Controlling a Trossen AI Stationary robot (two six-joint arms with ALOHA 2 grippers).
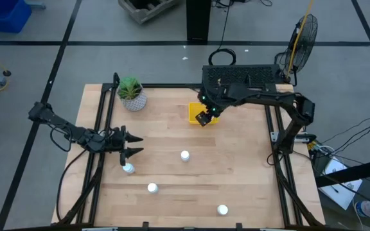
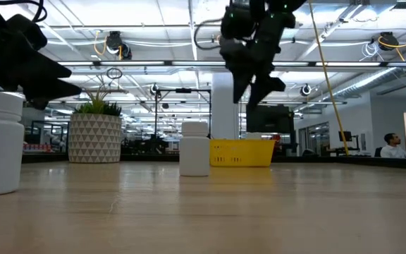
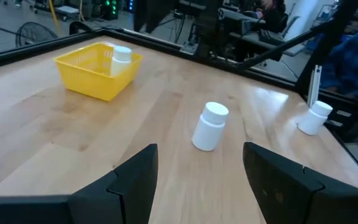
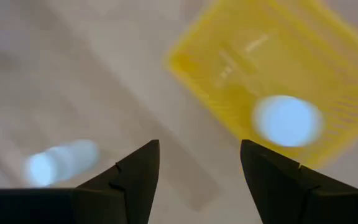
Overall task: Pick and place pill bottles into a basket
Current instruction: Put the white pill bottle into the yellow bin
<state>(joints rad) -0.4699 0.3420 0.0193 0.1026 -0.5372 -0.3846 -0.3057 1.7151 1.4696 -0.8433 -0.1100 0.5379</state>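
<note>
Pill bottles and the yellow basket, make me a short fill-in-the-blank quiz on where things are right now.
1. The number of pill bottles standing on the bare table is ____.
2. The basket already holds ____ bottle.
3. The right hand hangs open over the ____.
4. The left hand is open near the ____ edge of the table.

Answers: four; one; basket; left

The pale, smooth, matt wooden plank tabletop (image 1: 236, 173) carries small white smooth plastic pill bottles (image 3: 209, 127), a bright yellow slotted plastic basket (image 3: 92, 74) and a white patterned plant pot (image 2: 94, 138).
</note>
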